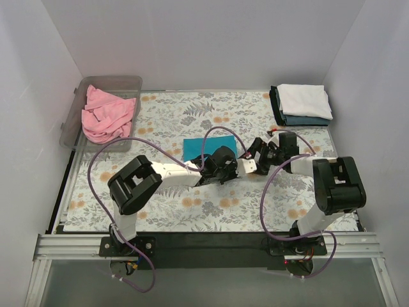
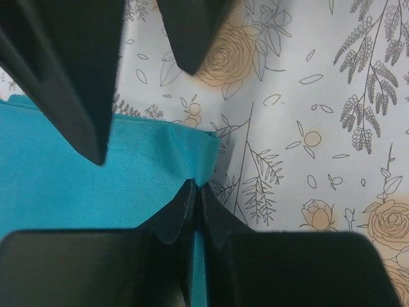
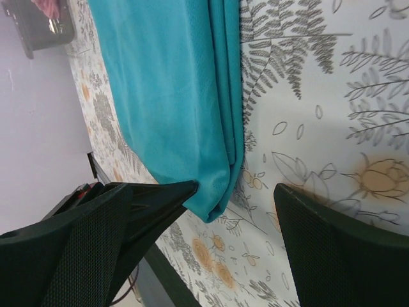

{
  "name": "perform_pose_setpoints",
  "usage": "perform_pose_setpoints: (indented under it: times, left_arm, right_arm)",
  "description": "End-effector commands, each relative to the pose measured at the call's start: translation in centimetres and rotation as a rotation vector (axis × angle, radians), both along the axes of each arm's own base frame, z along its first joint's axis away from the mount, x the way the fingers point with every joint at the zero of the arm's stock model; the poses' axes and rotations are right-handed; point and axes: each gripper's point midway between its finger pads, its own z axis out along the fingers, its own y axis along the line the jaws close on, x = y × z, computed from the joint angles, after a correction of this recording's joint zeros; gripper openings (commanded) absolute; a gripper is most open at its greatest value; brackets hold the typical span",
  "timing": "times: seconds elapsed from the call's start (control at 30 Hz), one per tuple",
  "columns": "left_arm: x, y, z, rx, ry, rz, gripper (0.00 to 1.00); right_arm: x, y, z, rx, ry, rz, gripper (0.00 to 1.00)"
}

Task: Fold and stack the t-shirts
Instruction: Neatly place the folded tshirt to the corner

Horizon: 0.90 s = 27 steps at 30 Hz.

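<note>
As it lies flat, teal t-shirt [image 1: 192, 148], folded

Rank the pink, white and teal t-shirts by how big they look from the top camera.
1. pink t-shirt, crumpled in the clear plastic bin.
2. white t-shirt, folded.
3. teal t-shirt, folded; the left arm hides part of it, so third place is unsure.

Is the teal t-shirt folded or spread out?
Folded: the teal t-shirt is a compact rectangle, with stacked layers visible along its edge.
</note>
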Motion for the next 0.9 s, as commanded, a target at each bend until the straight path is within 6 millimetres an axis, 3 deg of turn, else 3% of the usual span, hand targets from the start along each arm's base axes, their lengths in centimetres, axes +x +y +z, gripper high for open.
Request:
perform_pose_setpoints:
  times: [0.0,0.3,0.53,0.87]
  left_arm:
    - [0.9,-0.9,5.5,-0.143,-0.025,0.018,0.00]
    - [1.8,-1.0,7.6,-0.218,-0.009,0.039,0.00]
    - [1.8,-0.7,7.8,-0.233,0.005,0.045,0.00]
    - [0.9,-0.2,8.3,-0.249,0.023,0.021,0.00]
  right_arm:
    - [0.4,1.4,0.0,0.037,-0.004,-0.038,0.98]
    - [0.8,2.6,-0.8,0.074,0.033,-0.095,0.97]
    - [2.0,4.2,-1.8,0.091,0.078,-0.158,0.78]
    - [4.8,4.9,-2.8,0.078,0.068,-0.197,0.66]
